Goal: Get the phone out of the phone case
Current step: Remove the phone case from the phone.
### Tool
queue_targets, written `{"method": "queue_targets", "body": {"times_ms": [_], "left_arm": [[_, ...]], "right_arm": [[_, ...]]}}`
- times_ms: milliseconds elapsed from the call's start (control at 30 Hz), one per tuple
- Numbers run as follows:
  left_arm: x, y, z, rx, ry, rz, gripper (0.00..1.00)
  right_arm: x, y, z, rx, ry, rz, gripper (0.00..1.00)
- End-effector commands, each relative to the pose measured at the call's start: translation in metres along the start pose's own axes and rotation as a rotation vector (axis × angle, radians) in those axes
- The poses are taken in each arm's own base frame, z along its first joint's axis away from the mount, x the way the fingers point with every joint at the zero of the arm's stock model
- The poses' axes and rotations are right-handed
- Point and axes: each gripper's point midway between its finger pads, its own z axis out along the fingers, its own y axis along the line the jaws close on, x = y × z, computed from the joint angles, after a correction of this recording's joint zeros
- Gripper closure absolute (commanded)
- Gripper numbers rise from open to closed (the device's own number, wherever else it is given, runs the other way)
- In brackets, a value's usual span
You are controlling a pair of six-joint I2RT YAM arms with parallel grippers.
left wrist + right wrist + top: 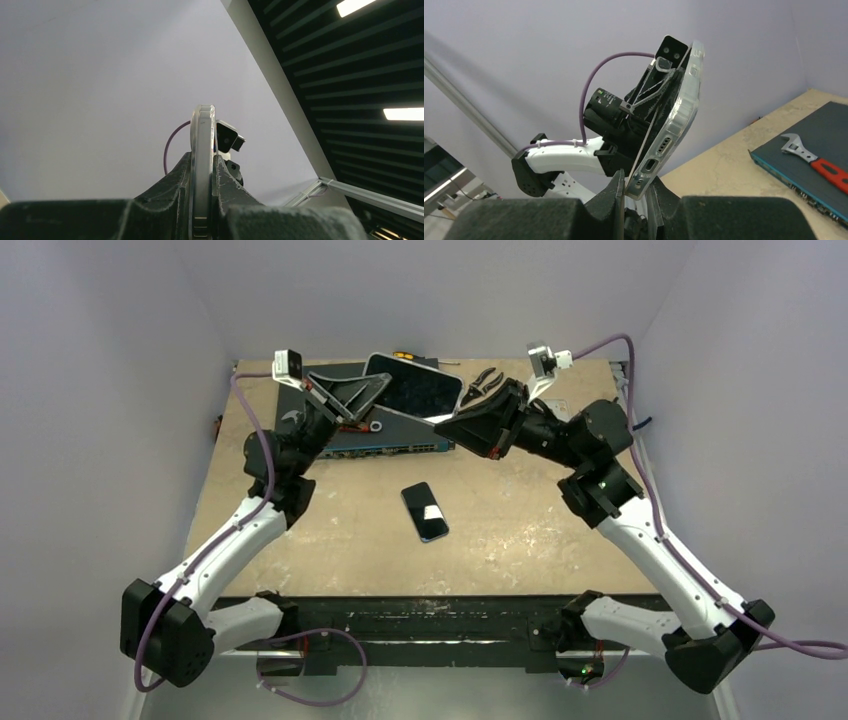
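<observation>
Clamping the phone case (202, 130) edge-on in the tightly closed left gripper (203, 167), well above the table (520, 540), with the phone (415, 388) apparently still seated inside. Pinching the case's opposite corner in the narrowed right gripper (636, 184). Leaves the actual separation undone, seemingly all of it.
</observation>
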Motion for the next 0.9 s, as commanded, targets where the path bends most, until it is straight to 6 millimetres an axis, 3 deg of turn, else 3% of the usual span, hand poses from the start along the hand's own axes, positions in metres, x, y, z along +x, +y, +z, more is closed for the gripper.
{"method": "queue_targets", "body": {"times_ms": [0, 200, 367, 667, 867], "left_arm": [[0.022, 0.055, 0.000, -0.178, 0.121, -0.056, 1.00], [0.037, 0.079, -0.006, -0.215, 0.203, -0.125, 1.00], [0.052, 0.087, -0.009, -0.225, 0.281, -0.145, 1.00], [0.095, 0.098, -0.026, -0.231, 0.451, -0.190, 1.00], [0.109, 0.097, -0.039, -0.210, 0.516, -0.225, 1.00]], "right_arm": [[-0.039, 0.074, -0.003, -0.179, -0.105, -0.299, 0.98], [-0.056, 0.101, -0.014, -0.231, -0.168, -0.444, 1.00], [-0.065, 0.114, -0.021, -0.230, -0.207, -0.583, 1.00], [-0.080, 0.126, -0.036, -0.194, -0.287, -0.809, 1.00], [-0.087, 0.124, -0.040, -0.142, -0.312, -0.952, 1.00]]}}
